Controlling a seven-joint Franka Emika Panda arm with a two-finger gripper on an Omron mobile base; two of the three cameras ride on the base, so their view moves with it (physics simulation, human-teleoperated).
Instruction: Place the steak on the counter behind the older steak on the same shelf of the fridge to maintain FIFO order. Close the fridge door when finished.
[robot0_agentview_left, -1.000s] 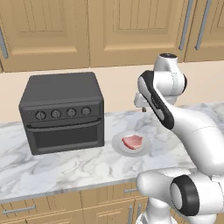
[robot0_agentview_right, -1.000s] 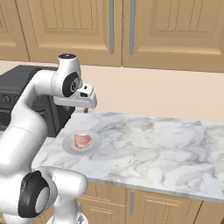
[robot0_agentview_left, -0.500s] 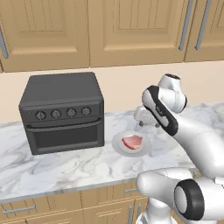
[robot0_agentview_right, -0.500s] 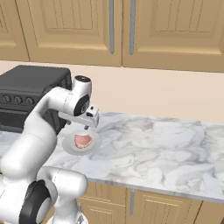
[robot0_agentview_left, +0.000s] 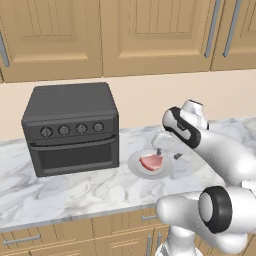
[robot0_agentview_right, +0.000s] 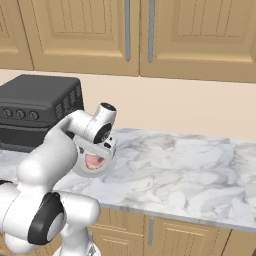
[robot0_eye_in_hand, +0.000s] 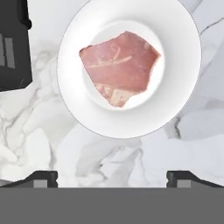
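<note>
the small slab of raw pink-red steak (robot0_eye_in_hand: 119, 66) with a paler fat edge lies in the middle of a round white plate (robot0_eye_in_hand: 183, 83), and the two-finger tool (robot0_eye_in_hand: 112, 177) hangs just above the plate, a little off the meat toward the plate's rim, touching nothing. its two dark fingertips (robot0_eye_in_hand: 41, 177) stand wide apart, with bare marble between them and nothing held. in the left base view the steak (robot0_agentview_left: 151, 162) and plate (robot0_agentview_left: 136, 167) sit just beside the white hand, whose tool (robot0_agentview_left: 167, 150) shows below the wrist.

no brand or readable writing shows; the four knobs on the oven carry marks too small to make out.

the plate rests on the white-and-grey marbled tabletop (robot0_agentview_right: 170, 170), about midway between its front edge and the beige wall (robot0_agentview_left: 145, 100). a dark grey boxy toaster oven (robot0_agentview_left: 72, 127) stands near the plate toward the tabletop's left end. light wooden upper cabinets (robot0_agentview_right: 150, 35) hang above. the robot's white arm (robot0_agentview_right: 55, 150) crosses in front of the plate in the right base view, covering part of it.
</note>
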